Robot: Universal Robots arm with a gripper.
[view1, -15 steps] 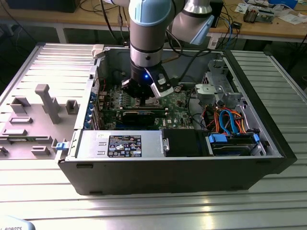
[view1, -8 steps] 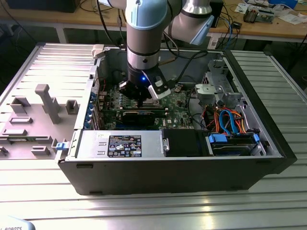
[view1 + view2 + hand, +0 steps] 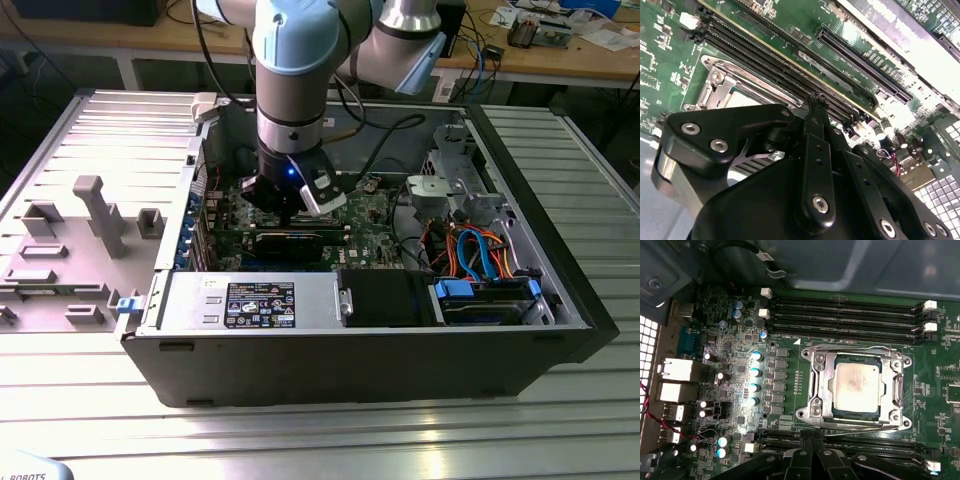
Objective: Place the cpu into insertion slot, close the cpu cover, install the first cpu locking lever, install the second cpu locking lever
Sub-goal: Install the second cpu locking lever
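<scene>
Black gripper (image 3: 812, 447) linkage sits closest to the lens in both wrist views, its two slim fingers (image 3: 816, 107) drawn tight together with nothing between them, so the jaws are clenched and empty. Their tips hover over the long memory slots (image 3: 840, 310) beside the socket, seemingly poised to push on something rather than to pick anything up.

Just beyond them lies the insertion slot (image 3: 856, 386), a silver-rimmed square on the green motherboard (image 3: 730, 350). Its cpu (image 3: 854, 385) already rests inside, flat and silvery, so the placing step looks finished. Over it the cpu cover (image 3: 815, 385) appears folded down, its window framing the chip, which would hold the chip seated. Thin locking levers (image 3: 897, 390) run along the frame's edges; whether each is hooked home I cannot tell.

Farther out, the exterior view has the arm (image 3: 290, 60) reaching straight down into the open computer case (image 3: 330, 370), which lies on its side so the board faces up
</scene>
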